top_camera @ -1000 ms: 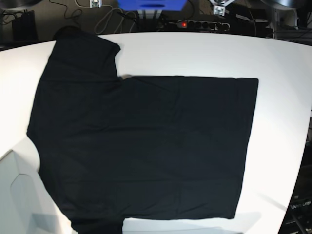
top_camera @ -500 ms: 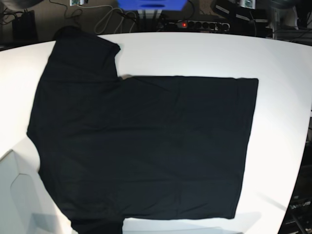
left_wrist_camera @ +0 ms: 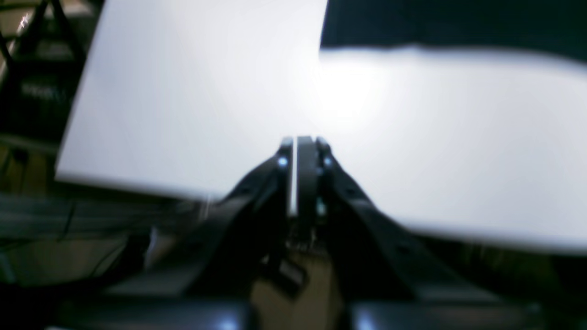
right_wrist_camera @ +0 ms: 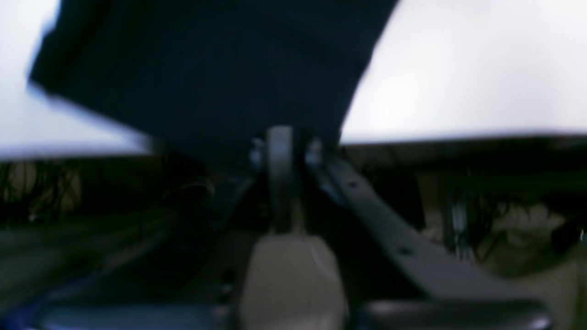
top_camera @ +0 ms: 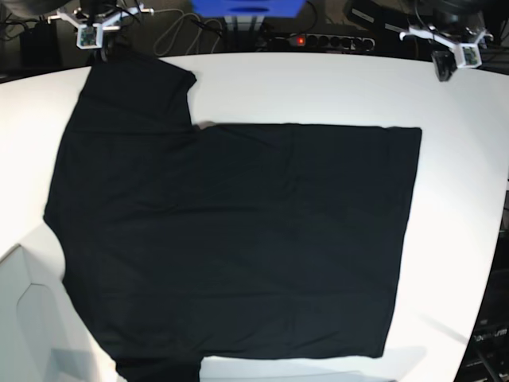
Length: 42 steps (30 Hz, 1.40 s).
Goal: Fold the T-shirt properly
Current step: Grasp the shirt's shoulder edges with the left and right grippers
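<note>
Both grippers (top_camera: 90, 32) (top_camera: 451, 54) poised beyond T-shirt (top_camera: 238, 239)

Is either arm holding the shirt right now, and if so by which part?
Nothing is held. The T-shirt lies flat on the table; the left gripper and right gripper hang at the table's far edge, nothing between their jaws.

table (top_camera: 318, 87): white, spread below both grippers
power strip (top_camera: 322, 40): red light, behind the table, between them
blue box (top_camera: 246, 6): beside it
</note>
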Available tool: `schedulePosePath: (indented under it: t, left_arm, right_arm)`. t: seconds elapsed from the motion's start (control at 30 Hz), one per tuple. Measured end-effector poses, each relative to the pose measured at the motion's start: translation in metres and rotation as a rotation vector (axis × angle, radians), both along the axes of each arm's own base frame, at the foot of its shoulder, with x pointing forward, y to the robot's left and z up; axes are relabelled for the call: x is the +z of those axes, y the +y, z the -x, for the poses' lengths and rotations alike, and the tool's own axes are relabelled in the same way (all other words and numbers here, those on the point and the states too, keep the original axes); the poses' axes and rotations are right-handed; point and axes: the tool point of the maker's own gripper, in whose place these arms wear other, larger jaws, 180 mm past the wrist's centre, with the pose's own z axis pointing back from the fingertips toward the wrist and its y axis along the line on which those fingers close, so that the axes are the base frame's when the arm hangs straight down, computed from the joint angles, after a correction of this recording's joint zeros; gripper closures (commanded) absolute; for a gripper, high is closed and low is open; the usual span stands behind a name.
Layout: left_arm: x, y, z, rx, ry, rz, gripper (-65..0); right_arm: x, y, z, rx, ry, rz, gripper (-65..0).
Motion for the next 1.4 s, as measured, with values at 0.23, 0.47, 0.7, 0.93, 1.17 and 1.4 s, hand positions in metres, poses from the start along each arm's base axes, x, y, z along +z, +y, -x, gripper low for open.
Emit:
schedulePosePath:
  t: [0.23, 0.47, 0.7, 0.93, 1.17, 1.4]
  left_arm:
    - [-0.006, 0.007, -0.055, 0.09, -0.052, 0.1, -29.5]
    - [-0.04, 0.024, -0.094, 0.201, -0.042, 0.179, -30.3]
    - [-0.075, 0.006, -0.122, 0.173, 0.001, 0.257, -30.3]
    - [-0.083, -0.001, -0.123, 0.163, 0.017, 0.279, -30.3]
    - [-0.097, 0.004, -0.118, 0.169, 0.03, 0.267, -30.3]
    - [-0.101, -0.015, -0.121, 0.119, 0.031, 0.274, -29.6]
  right_arm:
    - [0.007, 0.0, -0.03, -0.001, -0.085, -0.001, -31.0]
    - [0.012, 0.0, -0.05, -0.002, -0.14, -0.001, -31.0]
    - [0.005, -0.001, -0.051, -0.014, -0.103, -0.007, -31.0]
    - [-0.001, -0.001, -0.052, -0.024, -0.066, -0.012, -31.0]
    - [-0.001, -0.002, -0.053, -0.025, -0.065, -0.013, -31.0]
    - [-0.001, -0.001, -0.054, -0.024, -0.068, -0.014, -31.2]
